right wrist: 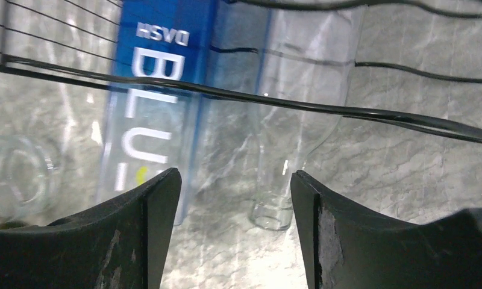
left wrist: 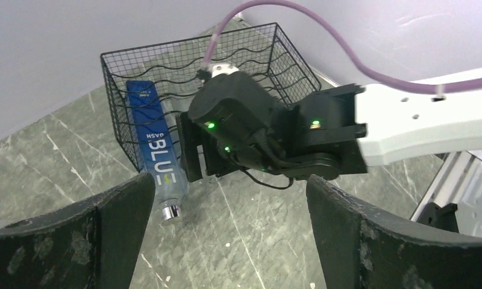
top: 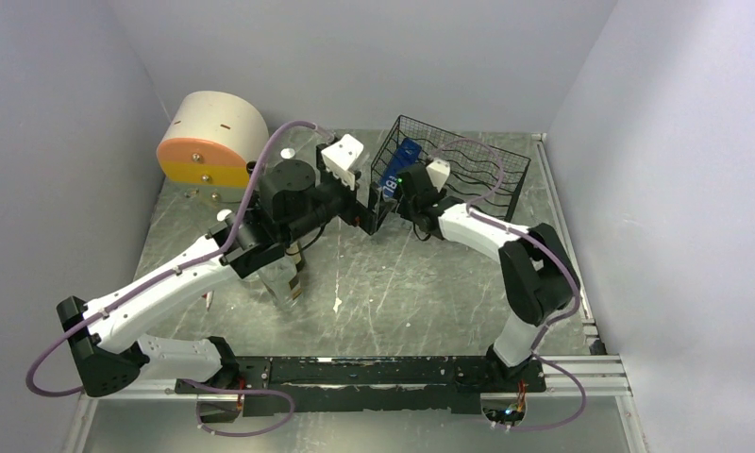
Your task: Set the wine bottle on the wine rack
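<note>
Right wrist view gives us the relation that matters: the bottle [right wrist: 157, 90] lies straight ahead of the right pincer [right wrist: 234, 174]. Its long axis runs away from us into the rack [left wrist: 275, 54], neck end nearest the fingers and label end deeper in. The right pincer is spread and pinches nothing. The clear neck shows in the gap but beyond the tips, touching neither as far as we can tell (the glass bends the picture, so its outline is hard to read). Part of the rack crosses the view between the tips and the label.

From the left wrist we see the same line from the side. The bottle rests one trough in from the end of the rack, just beside the blue-labelled bottle, with its neck poking out past the rack's edge over the counter [left wrist: 46, 156]. Whether the mouth touches the counter we cannot tell. The left pincer [left wrist: 229, 180] is spread wide and empty, standing off from the rack, so the right arm is clearly the nearer one.

We judge the bottle placed, or nearly so. The coming move, in our reading, is a straight retreat along the bottle's axis, away from the neck. Any sideways drift could catch the neck and roll the bottle out of its trough.
</note>
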Robot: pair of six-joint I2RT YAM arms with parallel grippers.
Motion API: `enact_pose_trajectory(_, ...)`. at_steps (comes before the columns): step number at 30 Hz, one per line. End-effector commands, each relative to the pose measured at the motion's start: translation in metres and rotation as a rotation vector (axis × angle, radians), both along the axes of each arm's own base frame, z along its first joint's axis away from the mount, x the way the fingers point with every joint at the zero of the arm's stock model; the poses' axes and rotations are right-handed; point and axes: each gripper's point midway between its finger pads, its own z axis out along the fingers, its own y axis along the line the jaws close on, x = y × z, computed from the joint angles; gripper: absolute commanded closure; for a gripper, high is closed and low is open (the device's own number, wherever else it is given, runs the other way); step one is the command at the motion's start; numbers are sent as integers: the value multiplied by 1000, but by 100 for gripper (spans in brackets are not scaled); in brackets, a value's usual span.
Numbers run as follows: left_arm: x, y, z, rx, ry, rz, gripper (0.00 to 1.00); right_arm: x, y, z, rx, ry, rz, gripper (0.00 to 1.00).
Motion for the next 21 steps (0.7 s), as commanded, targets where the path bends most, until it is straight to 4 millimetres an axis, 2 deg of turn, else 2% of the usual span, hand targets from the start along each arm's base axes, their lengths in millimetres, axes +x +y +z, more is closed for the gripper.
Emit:
enact_pose_trajectory(1,7,13,17,-32,-4,90,1,-3,2,41,44,-72,45,28)
enact_pose_trajectory(7,8,39,40,-67,-92,163,0,-24,15,76,70,-105,224,28)
enact_pose_trajectory(11,4,54,59,-83,-144,182,1,-45,41,104,154,-161,447,31)
enact_pose_trajectory(14,1,71,79,-100,-182,223,1,-65,68,143,247,-291,659,31)
enact_pose_trajectory(15,0,78,86,-109,-197,238,0,-75,73,142,263,-301,714,31)
enact_pose_trajectory(17,-4,91,101,-133,-227,265,0,-93,87,157,283,-365,823,31)
enact_pose_trajectory(21,-13,115,126,-179,-287,298,0,-128,124,176,245,-464,982,30)
